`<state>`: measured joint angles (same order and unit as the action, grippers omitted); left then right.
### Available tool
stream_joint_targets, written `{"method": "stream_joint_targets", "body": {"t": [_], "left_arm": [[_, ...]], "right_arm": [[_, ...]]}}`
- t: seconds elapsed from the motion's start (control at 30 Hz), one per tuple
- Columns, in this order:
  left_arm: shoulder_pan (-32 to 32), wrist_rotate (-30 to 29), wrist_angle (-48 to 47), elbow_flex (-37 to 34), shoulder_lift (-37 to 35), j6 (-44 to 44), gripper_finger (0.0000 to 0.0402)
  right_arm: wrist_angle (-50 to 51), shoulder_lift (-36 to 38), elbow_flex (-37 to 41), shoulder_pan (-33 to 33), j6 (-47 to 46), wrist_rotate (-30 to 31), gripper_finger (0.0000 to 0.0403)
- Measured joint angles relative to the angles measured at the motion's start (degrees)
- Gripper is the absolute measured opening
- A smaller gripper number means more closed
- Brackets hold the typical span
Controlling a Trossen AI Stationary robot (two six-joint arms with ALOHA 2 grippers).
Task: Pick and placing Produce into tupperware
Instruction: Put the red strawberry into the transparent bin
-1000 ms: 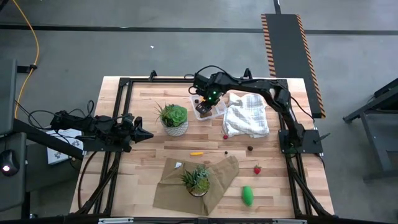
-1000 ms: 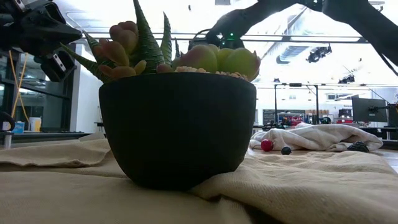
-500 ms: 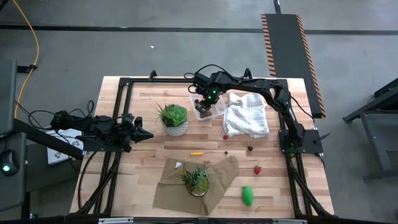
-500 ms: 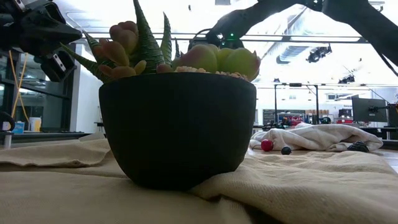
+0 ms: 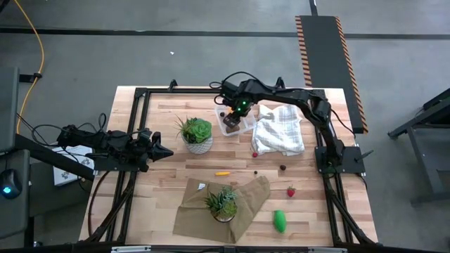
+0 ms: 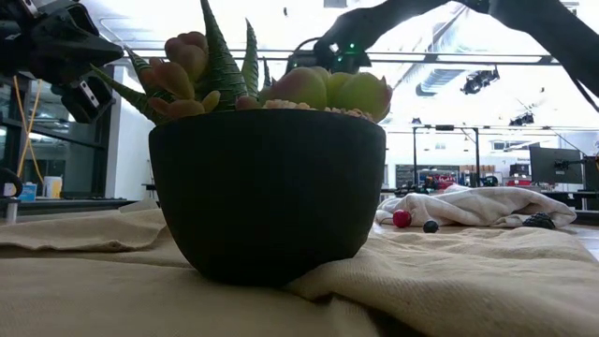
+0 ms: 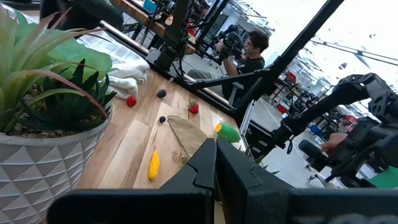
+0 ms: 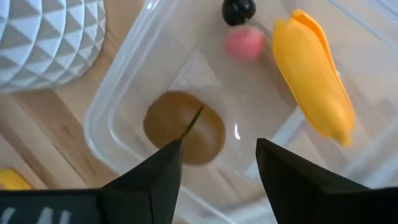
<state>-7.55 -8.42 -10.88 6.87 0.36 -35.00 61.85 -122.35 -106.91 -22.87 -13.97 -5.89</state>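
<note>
**Right gripper open over the tub at the far edge**

High view: the right gripper hangs over the tub, which sits near the table's far edge, between the white pot and the cloth, close to both. The left gripper waits at the table's left side, its fingers together. Open wood lies mid-table, where a yellow piece, a red berry and a green piece lie well apart.

Low view: a dark pot on tan cloth fills the foreground. Beyond it, a red berry and a dark ball lie just in front of the white cloth.

Left wrist view: the fingers meet, holding nothing. The white pot stands close beside them; the yellow piece lies on bare wood ahead.

Right wrist view: the fingers stand apart, empty, above the tub. Inside lie a brown ball, a pink berry, a dark berry and a yellow banana. The ball rests near the tub's rounded corner.
</note>
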Motion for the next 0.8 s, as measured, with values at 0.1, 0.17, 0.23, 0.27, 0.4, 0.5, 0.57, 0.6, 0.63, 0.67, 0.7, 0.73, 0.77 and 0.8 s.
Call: {"method": "stream_joint_targets", "body": {"t": [0.1, 0.17, 0.23, 0.27, 0.4, 0.5, 0.57, 0.6, 0.63, 0.67, 0.7, 0.73, 0.77, 0.8], "left_arm": [[0.0, -0.01, -0.01, 0.0, 0.0, 0.0, 0.0001], [0.02, 0.0, 0.01, 0.0, 0.0, 0.0, 0.0001], [0.01, -0.01, 0.01, 0.0, 0.0, 0.0, 0.0001], [0.02, 0.0, 0.01, 0.0, 0.0, 0.0, 0.0001], [0.02, -0.01, 0.01, 0.0, 0.0, 0.0, 0.0001], [0.02, -0.01, 0.01, 0.0, 0.0, 0.0, 0.0001], [0.02, -0.01, 0.01, 0.0, 0.0, 0.04, 0.0001], [0.01, -0.01, 0.01, 0.0, 0.0, 0.04, 0.0001], [0.01, -0.01, 0.01, 0.0, 0.0, 0.04, 0.0001], [0.02, -0.01, 0.01, 0.0, 0.0, 0.04, 0.0001], [0.02, -0.01, 0.01, 0.0, 0.0, 0.05, 0.0001], [0.02, -0.01, 0.01, 0.0, 0.0, 0.07, 0.0001], [0.0, -0.01, 0.01, 0.0, 0.0, 0.07, 0.0001], [0.02, -0.01, 0.01, 0.0, 0.0, 0.07, 0.0001]], "right_arm": [[1.92, 1.4, 0.0, 0.0, 0.95, 1.66, 0.0197], [2.98, 2.87, 0.0, 0.0, 1.09, 2.04, 0.0197], [3.17, 4.51, 0.0, 0.0, 1.08, 2.09, 0.0197], [3.23, 5.27, 0.0, 0.03, 1.08, 2.29, 0.0197], [3.19, 9.06, 0.0, 0.04, 0.96, 2.47, 0.0197], [3.19, 12.18, 0.0, 0.04, 0.48, 2.68, 0.0197], [3.16, 14.27, 0.0, 0.04, 0.47, 3.05, 0.0197], [3.18, 15.38, 0.0, 0.04, 0.47, 3.44, 0.0197], [3.2, 16.59, 0.0, 0.04, 0.47, 3.87, 0.0197], [3.27, 17.79, 0.0, 0.04, 0.51, 4.03, 0.0197], [3.27, 18.99, 0.0, 0.04, 0.52, 4.2, 0.0197], [3.31, 20.27, 0.0, 0.04, 0.56, 4.28, 0.0197], [3.49, 21.6, 0.0, 0.04, 0.87, 4.35, 0.0197], [3.65, 23.01, 0.0, 0.04, 1.06, 4.37, 0.0197]]}}
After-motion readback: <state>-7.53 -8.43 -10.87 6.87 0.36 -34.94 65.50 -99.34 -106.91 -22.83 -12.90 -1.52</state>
